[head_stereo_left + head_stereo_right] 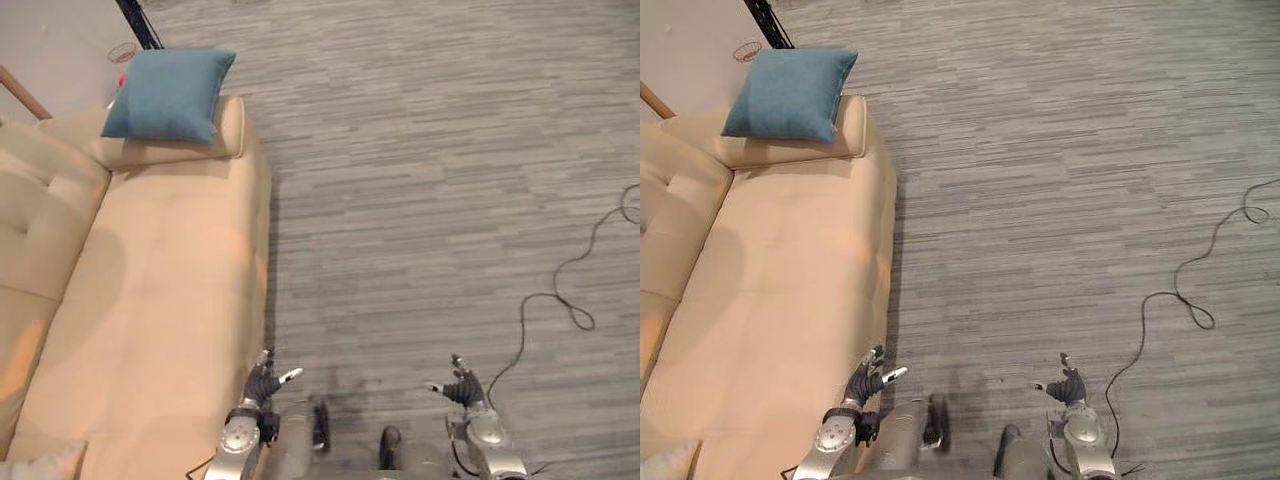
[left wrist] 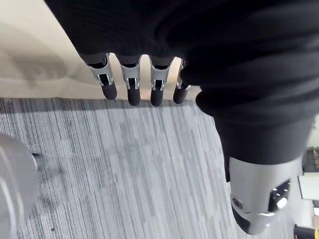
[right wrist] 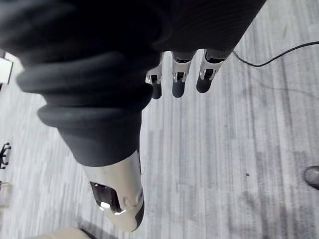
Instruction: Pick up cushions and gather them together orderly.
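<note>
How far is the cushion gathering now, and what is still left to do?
Done: the blue square fabric cushion lies at the far end of the beige upholstered sofa. In hand: nothing; the left hand and the right hand are open and empty. Left: a pale cushion, its corner showing at the near end, lies apart.

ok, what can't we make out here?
Lower-left edge, left eye view: cuts off a pale fabric corner, perhaps a cushion.
Behind the blue square fabric cushion, same view: a small pink object, mostly hidden.
Left edge: cuts off the back of the beige upholstered sofa.
By the wall: a round wire item, too small to identify.
</note>
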{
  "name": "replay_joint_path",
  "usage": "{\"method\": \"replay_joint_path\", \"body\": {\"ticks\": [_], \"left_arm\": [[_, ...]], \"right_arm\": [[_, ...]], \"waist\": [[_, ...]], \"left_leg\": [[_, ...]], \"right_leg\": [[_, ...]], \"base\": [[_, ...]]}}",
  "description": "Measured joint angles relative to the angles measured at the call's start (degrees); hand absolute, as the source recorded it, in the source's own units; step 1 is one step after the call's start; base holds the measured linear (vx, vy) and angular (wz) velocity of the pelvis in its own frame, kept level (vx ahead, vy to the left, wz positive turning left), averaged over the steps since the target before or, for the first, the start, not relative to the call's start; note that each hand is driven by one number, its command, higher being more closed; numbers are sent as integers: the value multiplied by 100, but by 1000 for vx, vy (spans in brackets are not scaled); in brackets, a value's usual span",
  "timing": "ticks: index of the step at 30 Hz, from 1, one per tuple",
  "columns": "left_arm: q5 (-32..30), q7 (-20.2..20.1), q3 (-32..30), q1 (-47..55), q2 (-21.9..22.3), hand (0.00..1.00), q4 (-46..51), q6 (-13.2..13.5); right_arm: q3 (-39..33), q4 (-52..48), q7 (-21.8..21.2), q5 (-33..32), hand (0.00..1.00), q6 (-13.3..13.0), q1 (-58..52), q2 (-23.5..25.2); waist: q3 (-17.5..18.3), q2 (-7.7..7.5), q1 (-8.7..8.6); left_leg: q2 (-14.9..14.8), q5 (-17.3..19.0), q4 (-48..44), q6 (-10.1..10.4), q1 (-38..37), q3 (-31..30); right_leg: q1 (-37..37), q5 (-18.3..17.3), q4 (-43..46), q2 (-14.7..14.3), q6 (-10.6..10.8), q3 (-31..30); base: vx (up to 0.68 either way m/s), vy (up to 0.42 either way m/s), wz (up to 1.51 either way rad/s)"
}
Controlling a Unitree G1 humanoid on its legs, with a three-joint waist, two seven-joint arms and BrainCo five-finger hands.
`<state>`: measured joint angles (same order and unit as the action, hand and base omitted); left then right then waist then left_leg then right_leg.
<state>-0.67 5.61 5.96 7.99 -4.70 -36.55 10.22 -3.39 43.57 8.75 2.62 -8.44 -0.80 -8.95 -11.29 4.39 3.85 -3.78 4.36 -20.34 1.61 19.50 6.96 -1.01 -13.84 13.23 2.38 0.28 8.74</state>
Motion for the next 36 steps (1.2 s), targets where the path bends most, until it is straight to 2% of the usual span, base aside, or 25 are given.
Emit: {"method": "replay_joint_path", "body": {"ticks": [2,4,5,6,9,11,13,14,15,16,17,18,19,20,21,22,24,26,29,30,31,32,33,35,36], "left_arm": [[0,1,-79,-1,-6,0,-28,-19],[2,-13,-105,-10,57,0,-143,-52],[3,-28,14,13,51,0,-240,-66],[7,-21,117,14,8,0,-250,-105],[36,-5,128,-53,-34,0,-235,-103],[56,-6,128,-161,-55,0,-239,-104],[62,-2,123,-256,-30,0,-277,-105],[62,6,116,-354,-20,0,-351,-106],[58,62,108,-406,-28,0,-421,-107],[57,81,102,-405,-32,0,-435,-106],[56,94,58,-361,-92,0,-458,-106],[55,95,57,-319,-131,0,-495,-107],[52,96,70,-406,33,0,-614,-114],[49,92,62,-470,126,0,-615,-106],[50,90,58,-496,160,0,-615,-104],[54,88,61,-539,220,0,-598,-90],[75,85,69,-539,237,0,-571,-92],[118,85,74,-502,219,0,-462,-91],[118,80,72,-486,255,0,-372,-92],[117,79,71,-413,281,0,-358,-93],[117,79,71,-352,300,0,-342,-93],[114,81,63,-278,283,0,-354,-101],[108,82,52,-228,247,0,-336,-102],[105,75,12,-199,278,0,-328,-118],[106,68,23,-134,308,0,-328,-122]], "right_arm": [[-11,2,4,0,0,-11,62,9],[-36,11,0,18,0,-2,132,11],[-38,14,-6,28,0,-2,125,39],[-29,77,-19,48,0,7,126,105],[-28,124,-19,228,0,5,169,126],[-28,184,-20,241,0,6,229,86],[-28,223,-21,242,0,8,305,-50],[-31,224,-21,243,0,16,268,-130],[-35,224,-22,250,0,40,187,-139],[-32,219,-22,254,0,51,143,-132],[-25,216,-23,263,0,84,20,-86],[-35,216,-24,265,0,113,-54,-78],[-76,230,-27,264,0,154,-69,-179],[-112,222,-31,248,0,156,-58,-171],[-101,221,-54,234,0,157,-60,-168],[-87,223,-96,219,0,158,-61,-138],[-88,219,-97,127,0,140,-54,-92],[-116,220,-98,3,0,91,-24,-90],[-331,232,-94,-34,0,95,133,-112],[-415,246,-87,-34,0,92,152,-146],[-417,284,-69,-34,0,89,151,-167],[-439,379,-30,-31,0,100,147,-127],[-364,409,-11,-26,0,98,153,-29],[-326,472,-16,-20,0,102,181,-56],[-326,511,-16,1,0,102,216,-32]], "waist": [[61,-263,9],[27,-404,-13],[28,-427,-64],[25,-428,-141],[17,-321,-168],[-29,-241,-218],[-123,-22,-331],[-171,63,-335],[-161,20,-351],[-144,-19,-356],[-44,-195,-364],[5,-266,-420],[-17,25,-473],[3,102,-530],[-5,107,-519],[-111,123,-450],[-179,22,-306],[-179,-93,-234],[-219,-34,-113],[-201,28,-107],[-186,93,-92],[-185,54,26],[-85,-125,39],[-67,-147,25],[-69,-153,20]], "left_leg": [[241,420,-312,-337,64,44],[452,788,-512,-560,-235,155],[583,982,-483,-665,-611,140],[669,1195,-385,-765,-1146,85],[651,1227,298,-791,-2030,-75],[565,1226,567,-790,-2360,-115],[312,1280,776,-620,-2760,-147],[174,1308,803,-434,-2944,-150],[128,1336,806,-143,-3157,-155],[123,1370,796,-66,-3257,-161],[150,1507,699,169,-3471,-233],[155,1586,511,287,-3558,-350],[-120,1533,-76,390,-3453,-415],[-340,802,-1253,575,-2889,-427],[-422,150,-1914,547,-2588,-399],[-875,-19,-3474,454,-1917,-194],[-1106,469,-4363,225,-1299,76],[-967,713,-4091,185,-709,254],[-574,783,-1886,121,-31,430],[-326,537,-506,374,-59,442],[-265,115,233,318,-100,475],[-192,-471,400,-157,-294,604],[27,-240,394,-331,-333,762],[49,123,-16,-721,-249,757],[99,411,-201,-739,-370,741]], "right_leg": [[-29,-278,377,251,300,-81],[-393,-381,1828,584,515,-266],[-621,-110,2933,812,987,-287],[-953,-45,4173,1061,1038,-185],[-1562,-409,4371,1250,379,559],[-1784,-475,3841,1155,270,815],[-2205,-408,2742,834,258,880],[-2466,-29,1892,588,266,734],[-2594,682,781,364,240,438],[-2600,1020,339,281,195,318],[-2602,1663,-280,184,96,76],[-2630,2386,-77,221,-65,-117],[-2702,2215,578,65,-227,100],[-2568,1748,818,1,-266,228],[-2385,1611,770,-27,-285,259],[-1658,1420,429,-154,-356,382],[-861,1297,27,-211,-433,411],[-212,1232,-490,-153,-379,425],[440,1018,-958,-82,-132,454],[659,881,-1057,-50,-1,491],[805,792,-1113,-76,69,484],[993,651,-1140,-42,176,371],[1058,553,-1087,167,236,366],[806,399,-344,368,474,337],[470,272,780,492,684,243]], "base": [[584,217,-1],[534,188,13],[611,172,26],[736,189,27],[649,67,4],[541,-8,8],[499,-31,11],[577,-74,8],[609,-99,7],[679,-159,13],[588,-160,27],[897,-267,37],[875,-280,45],[857,-274,29],[684,-224,32],[544,-180,23],[731,-186,14],[594,-89,8],[441,43,4],[478,134,2],[505,175,-14],[544,180,-6],[547,176,7],[526,192,22],[489,220,17]]}}
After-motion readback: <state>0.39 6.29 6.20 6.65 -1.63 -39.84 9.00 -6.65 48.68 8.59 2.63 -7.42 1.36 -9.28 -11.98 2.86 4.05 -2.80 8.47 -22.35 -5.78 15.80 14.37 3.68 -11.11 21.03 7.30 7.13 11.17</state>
